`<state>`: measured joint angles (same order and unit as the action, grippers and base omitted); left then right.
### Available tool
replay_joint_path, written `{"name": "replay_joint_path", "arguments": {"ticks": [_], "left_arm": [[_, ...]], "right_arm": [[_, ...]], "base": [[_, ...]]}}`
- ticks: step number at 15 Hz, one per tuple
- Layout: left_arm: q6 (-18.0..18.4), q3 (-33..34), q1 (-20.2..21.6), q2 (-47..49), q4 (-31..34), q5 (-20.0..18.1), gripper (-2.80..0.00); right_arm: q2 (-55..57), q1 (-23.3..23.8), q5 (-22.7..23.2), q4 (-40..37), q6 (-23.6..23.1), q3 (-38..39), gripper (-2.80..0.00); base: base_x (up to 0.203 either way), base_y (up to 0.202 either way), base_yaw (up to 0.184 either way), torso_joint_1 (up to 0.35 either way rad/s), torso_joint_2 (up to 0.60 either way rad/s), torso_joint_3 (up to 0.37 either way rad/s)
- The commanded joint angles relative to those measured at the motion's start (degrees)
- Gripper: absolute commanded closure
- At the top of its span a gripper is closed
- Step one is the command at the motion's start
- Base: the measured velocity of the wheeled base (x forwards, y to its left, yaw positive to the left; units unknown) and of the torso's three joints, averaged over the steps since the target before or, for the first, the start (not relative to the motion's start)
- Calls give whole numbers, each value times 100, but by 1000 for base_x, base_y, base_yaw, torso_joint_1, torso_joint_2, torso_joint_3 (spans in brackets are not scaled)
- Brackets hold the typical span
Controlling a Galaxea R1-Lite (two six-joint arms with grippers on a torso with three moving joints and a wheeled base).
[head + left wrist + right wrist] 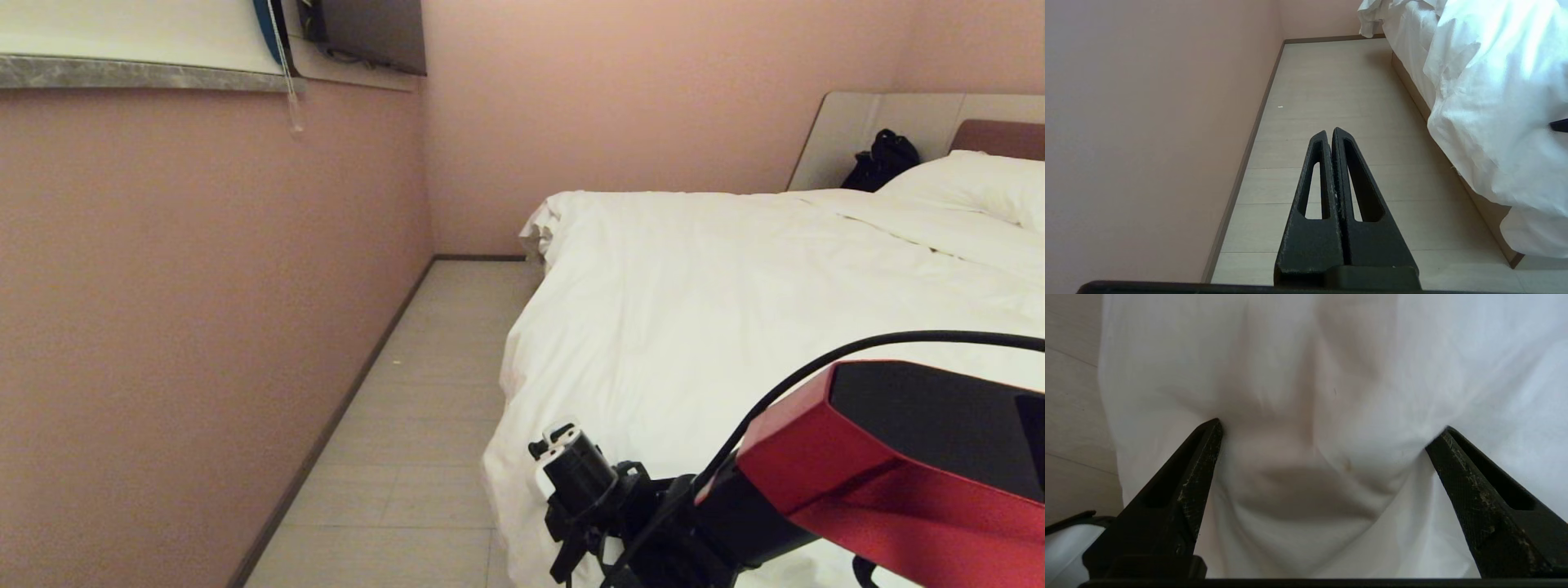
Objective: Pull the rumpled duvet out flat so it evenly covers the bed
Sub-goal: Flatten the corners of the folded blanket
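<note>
The duvet (735, 310) lies over most of the bed (1490, 212), a big white spread with soft wrinkles, and it spills over the near side and the foot corner towards the floor (416, 425). At the far corner it bunches into a small rumpled fold by the wall. In the left wrist view it hangs down past the low beige base of the bed, and a strip of that base shows under the cloth.

The right hand (1327, 457) is down at the draped near edge of the duvet, its two black fingers (1188, 482) spread wide, with both tips pushed into the cloth so that it dimples and puckers between them. Nothing is pinched. In the head view the red and black right arm (882, 457) fills the lower right corner, with a black cable arcing above it, and covers that part of the bed.

The left hand (1333, 171) hangs over the strip of floor between the bed and the pink wall (188, 310), its two fingers pressed together on nothing.

Round about I count one white pillow (971, 184) at the head end, one dark bag (882, 159) against the beige headboard (849, 131), and one ledge (139, 73) high on the wall with a cord dangling from it. A dark screen (375, 33) is mounted high up near the corner.
</note>
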<state>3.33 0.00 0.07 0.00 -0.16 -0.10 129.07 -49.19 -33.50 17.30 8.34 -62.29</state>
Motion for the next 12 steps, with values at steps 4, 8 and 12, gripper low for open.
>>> {"name": "replay_joint_path", "arguments": {"ticks": [4,8,12], "left_arm": [[1,0,1,0,-2,1,0],[1,0,1,0,-2,1,0],[1,0,1,0,-2,1,0]], "right_arm": [[217,50,-16,10,114,-153,0],[223,59,-7,10,151,-187,0],[19,180,-2,4,185,-188,0]], "base": [[0,0,0,0,0,0],[0,0,0,0,0,0],[0,0,0,0,0,0]]}}
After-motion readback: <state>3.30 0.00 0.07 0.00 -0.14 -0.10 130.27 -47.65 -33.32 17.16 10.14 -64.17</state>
